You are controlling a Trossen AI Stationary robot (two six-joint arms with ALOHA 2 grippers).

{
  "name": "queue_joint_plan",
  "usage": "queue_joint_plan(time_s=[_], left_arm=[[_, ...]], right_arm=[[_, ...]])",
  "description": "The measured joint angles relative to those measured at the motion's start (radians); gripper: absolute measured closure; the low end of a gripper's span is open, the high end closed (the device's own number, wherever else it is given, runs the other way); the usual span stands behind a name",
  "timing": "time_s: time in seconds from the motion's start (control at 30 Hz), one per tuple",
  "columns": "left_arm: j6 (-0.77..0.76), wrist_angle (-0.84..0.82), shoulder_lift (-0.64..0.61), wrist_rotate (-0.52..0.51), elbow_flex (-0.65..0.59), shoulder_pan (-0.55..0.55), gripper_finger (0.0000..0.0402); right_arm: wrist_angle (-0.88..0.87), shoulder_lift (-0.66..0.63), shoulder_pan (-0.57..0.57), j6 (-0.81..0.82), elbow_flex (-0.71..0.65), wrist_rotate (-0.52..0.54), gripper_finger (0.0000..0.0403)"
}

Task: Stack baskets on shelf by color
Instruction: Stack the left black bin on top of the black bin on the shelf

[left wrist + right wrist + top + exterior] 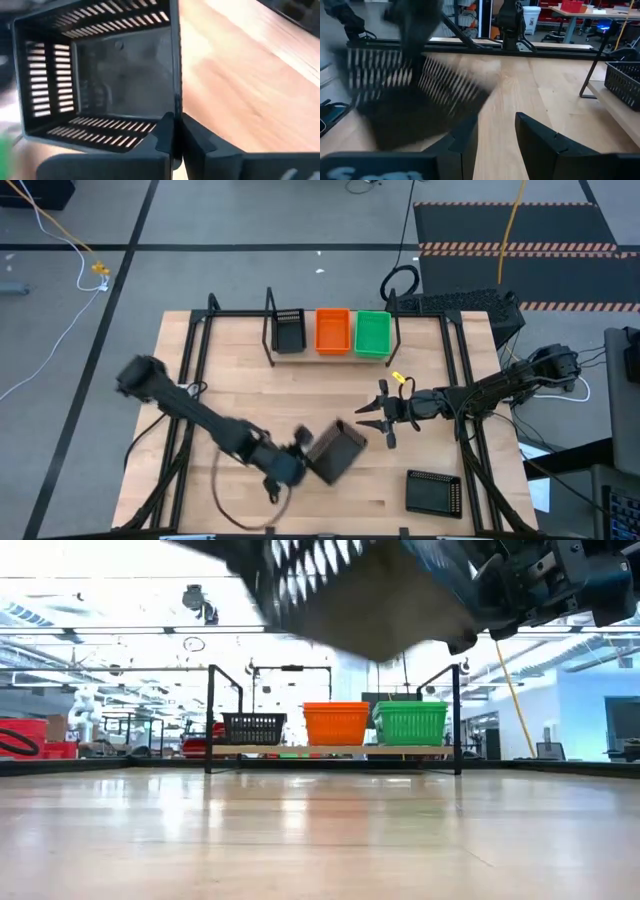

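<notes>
Left gripper (300, 452) is holding a black basket (336, 452) over the near-centre of the surface (240, 370), lifted clear of the wood. Jaws are pinching one rim wall of it, one finger on each side of the wall; in the left wrist view the left gripper (176, 137) is clamped on the basket's (100, 80) edge, and the basket's open mouth is facing the wrist camera. From above the basket is tilting, its long axis running diagonally from near-left to far-right, away from the jaws. It is extending out beyond the fingertips toward the surface's centre.

Right gripper (378, 418) is hovering just right of the held basket, apart from it, jaws spread and empty, pointing left at it. In the right wrist view the right gripper (496, 131) is facing the blurred basket (415, 95).

On the shelf (330, 358) at the far edge, three stacks are sitting side by side: black (289, 332) on the left, orange (333, 331) in the middle, green (372, 334) on the right. A second loose black basket (433, 491) is lying flat on the surface near the front right, mouth up.
</notes>
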Motion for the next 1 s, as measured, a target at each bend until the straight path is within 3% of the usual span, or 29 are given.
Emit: queue_joint_plan(time_s=[0.2,0.4,0.5,0.7,0.83,1.0], left_arm=[[-0.087,-0.179,-0.285,-0.233,0.002,0.048,0.0377],[-0.126,-0.329,-0.449,-0.237,0.002,0.313,0.0384],[-0.122,-0.353,-0.454,-0.209,0.002,0.49,0.0384],[-0.03,-0.303,-0.366,-0.058,0.0,0.768,0.0387],[0.0,-0.283,-0.278,-0.039,0.001,0.868,0.0381],[0.007,-0.323,-0.166,-0.036,0.0,0.915,0.0393]], right_arm=[[0.001,0.0,0.0,0.007,0.0,0.0,0.028],[0.016,0.0,0.0,0.007,0.0,0.042,0.028],[0.023,0.0,-0.001,0.007,0.0,0.053,0.028],[0.03,0.0,-0.002,-0.014,0.0,0.053,0.028],[0.029,0.0,-0.009,-0.013,0.0,0.051,0.028],[0.018,0.0,-0.009,-0.012,0.0,0.05,0.028]])
